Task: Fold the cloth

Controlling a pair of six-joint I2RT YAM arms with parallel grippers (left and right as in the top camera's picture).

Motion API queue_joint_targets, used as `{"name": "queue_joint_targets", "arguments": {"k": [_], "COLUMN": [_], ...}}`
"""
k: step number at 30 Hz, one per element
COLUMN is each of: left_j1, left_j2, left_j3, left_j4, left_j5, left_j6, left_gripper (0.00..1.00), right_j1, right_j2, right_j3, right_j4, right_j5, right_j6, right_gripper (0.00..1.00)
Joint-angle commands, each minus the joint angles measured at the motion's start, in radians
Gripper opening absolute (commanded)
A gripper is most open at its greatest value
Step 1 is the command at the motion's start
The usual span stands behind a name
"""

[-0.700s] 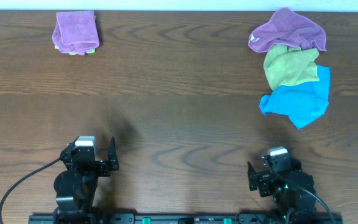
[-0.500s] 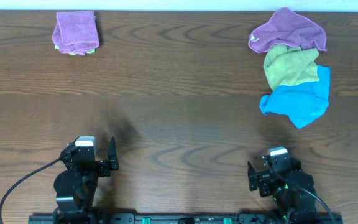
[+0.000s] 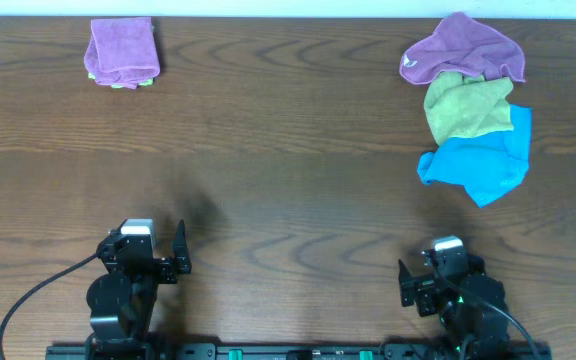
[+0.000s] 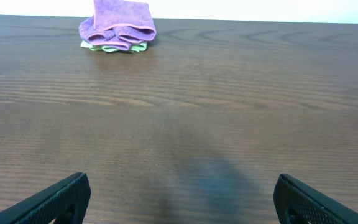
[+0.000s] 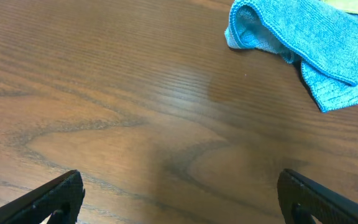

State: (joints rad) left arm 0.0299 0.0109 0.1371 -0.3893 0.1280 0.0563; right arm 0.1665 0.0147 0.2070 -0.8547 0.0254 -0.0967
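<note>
Grippers sit near, wide open and empty: left gripper (image 4: 180, 194), right gripper (image 5: 180, 190). The crumpled sky-blue microfibre cloth (image 3: 476, 165) lies far right on the dark wooden worktop (image 3: 288, 170), touching a yellow-green cloth (image 3: 465, 105). The right one (nearer) should pinch a loose corner and drag it clear.

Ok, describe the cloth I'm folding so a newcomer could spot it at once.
On the wooden table, look to the far right side, where three crumpled cloths overlap in a row. The cloth is the end one nearest the robot, beside the yellow-green cloth. It alone is bright sky blue.
</note>
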Motion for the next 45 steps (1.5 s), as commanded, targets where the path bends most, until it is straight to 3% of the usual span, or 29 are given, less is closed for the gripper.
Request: {"name": "queue_joint_targets", "arguments": {"k": [1,35,37,40,43,45], "left_j1": [-0.004,-0.004,-0.004,-0.004,-0.004,-0.004], "left_j2": [-0.006,-0.006,-0.006,-0.006,-0.006,-0.006], "left_j3": [-0.021,-0.021,-0.021,-0.021,-0.021,-0.021], "left_j4": [-0.003,-0.003,-0.003,-0.003,-0.003,-0.003], "left_j5": [0.000,0.000,0.000,0.000,0.000,0.000], "left_j6": [-0.003,-0.003,-0.003,-0.003,-0.003,-0.003], "left_gripper": [0.95,0.95,0.95,0.95,0.96,0.95], "right_j1": [-0.008,-0.008,-0.008,-0.008,-0.008,-0.009], "right_j2": [-0.009,-0.009,-0.009,-0.009,-0.009,-0.009], "right_j3": [-0.013,-0.013,-0.013,-0.013,-0.013,-0.013], "right_j4": [-0.002,0.018,0.089,0.349,0.605,0.720], "right_j5": [-0.007,-0.007,-0.007,-0.008,-0.007,0.021], "right_j6": [-0.009,-0.010,-0.010,0.022,0.272,0.345], "right_gripper": [0.99,0.99,0.99,0.99,0.99,0.99]}}
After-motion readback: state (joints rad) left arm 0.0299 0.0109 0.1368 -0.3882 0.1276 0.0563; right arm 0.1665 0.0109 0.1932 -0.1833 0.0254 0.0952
